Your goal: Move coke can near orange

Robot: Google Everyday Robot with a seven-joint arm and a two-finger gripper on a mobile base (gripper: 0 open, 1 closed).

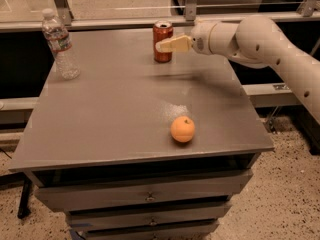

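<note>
Although the gripper (pixel 168 45) is already at the coke can (pixel 162 32), the task looks barely begun: the can stands upright at the far edge of the grey table (pixel 110 109), and the orange (pixel 182 129) lies well apart from it, near the front edge and a little to the right. Nothing shows the can lifted or tilted, so grasping, carrying and setting it down beside the fruit all appear to be left. The white arm (pixel 270 44) reaches in from the right, its forearm rising toward the wrist and the wrist held roughly level. The tan tip of the gripper crosses the front of the can at mid-height, touching or just short of it. Whether the gripper is spread or closed on the can cannot be told from this angle. A clear water bottle (pixel 60 46) stands at the far left corner, away from the work.
</note>
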